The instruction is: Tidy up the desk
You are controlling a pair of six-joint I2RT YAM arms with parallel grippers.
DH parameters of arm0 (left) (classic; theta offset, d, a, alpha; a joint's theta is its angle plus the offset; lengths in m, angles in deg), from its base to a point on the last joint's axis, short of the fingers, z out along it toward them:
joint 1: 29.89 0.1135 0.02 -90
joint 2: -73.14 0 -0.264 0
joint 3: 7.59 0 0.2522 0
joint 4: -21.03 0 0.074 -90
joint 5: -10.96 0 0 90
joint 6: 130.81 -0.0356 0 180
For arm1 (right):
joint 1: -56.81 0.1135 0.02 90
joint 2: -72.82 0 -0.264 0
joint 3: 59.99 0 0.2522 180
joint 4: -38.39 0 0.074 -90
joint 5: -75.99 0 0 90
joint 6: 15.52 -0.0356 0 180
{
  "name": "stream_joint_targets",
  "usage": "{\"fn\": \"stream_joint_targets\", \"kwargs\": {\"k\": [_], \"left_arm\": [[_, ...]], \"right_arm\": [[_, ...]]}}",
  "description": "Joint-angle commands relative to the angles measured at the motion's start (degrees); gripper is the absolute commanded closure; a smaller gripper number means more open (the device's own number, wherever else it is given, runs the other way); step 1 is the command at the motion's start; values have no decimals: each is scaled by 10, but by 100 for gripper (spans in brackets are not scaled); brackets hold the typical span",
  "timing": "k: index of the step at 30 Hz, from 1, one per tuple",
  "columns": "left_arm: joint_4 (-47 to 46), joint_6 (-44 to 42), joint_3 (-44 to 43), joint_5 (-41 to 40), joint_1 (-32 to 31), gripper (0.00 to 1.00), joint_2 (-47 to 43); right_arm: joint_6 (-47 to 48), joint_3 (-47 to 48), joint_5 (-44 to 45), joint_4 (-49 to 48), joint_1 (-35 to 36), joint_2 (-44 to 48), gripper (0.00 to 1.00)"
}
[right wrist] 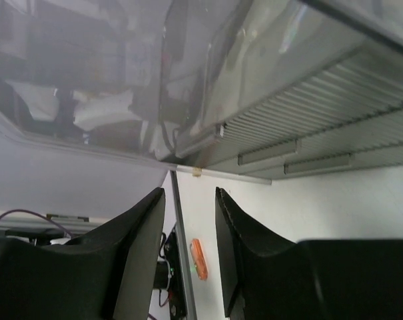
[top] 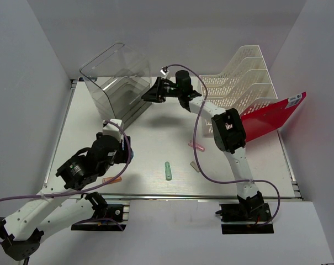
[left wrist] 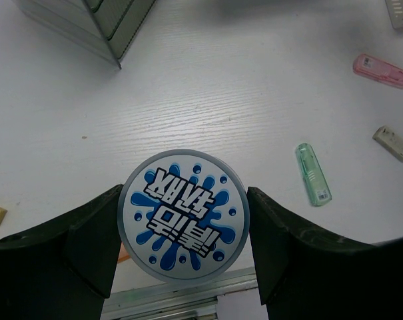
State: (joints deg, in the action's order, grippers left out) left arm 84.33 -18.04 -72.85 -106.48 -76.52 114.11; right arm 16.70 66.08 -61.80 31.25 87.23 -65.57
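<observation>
The white desk (top: 155, 138) carries small loose items. My left gripper (top: 126, 153) is held well up at the front left. It is shut on a round grey disc (left wrist: 182, 215) printed with a blue splash and white letters, its two fingers (left wrist: 88, 247) pressing the disc's sides. My right gripper (top: 150, 94) reaches back to the front right corner of the clear drawer box (top: 117, 83). In the right wrist view its fingers (right wrist: 138, 233) stand apart with nothing between them, just short of the box's lower edge (right wrist: 208, 137).
A green stick (top: 168, 170), a pink stick (top: 197, 147), a beige stick (top: 194, 165) and an orange stick (top: 111, 179) lie on the front half. The white file rack (top: 238, 83) and a red folder (top: 271, 116) stand at the back right. A silver rail (top: 183, 194) runs along the near edge.
</observation>
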Motion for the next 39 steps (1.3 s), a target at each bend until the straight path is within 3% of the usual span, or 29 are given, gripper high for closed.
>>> {"fn": "stream_joint_targets", "kwargs": {"k": [1, 4, 26, 39], "left_arm": [[-15, 4, -18, -19, -1, 100, 3], [-17, -3, -18, -16, -1, 100, -2], [-13, -4, -22, -18, -1, 100, -29], [-10, 3, -28, -17, -1, 100, -33]], "right_arm": [[-27, 31, 26, -69, 6, -4, 58], [-59, 29, 39, -105, 10, -16, 58], [-51, 46, 111, -97, 53, -45, 62], [-116, -21, 108, -287, 50, -55, 79]]}}
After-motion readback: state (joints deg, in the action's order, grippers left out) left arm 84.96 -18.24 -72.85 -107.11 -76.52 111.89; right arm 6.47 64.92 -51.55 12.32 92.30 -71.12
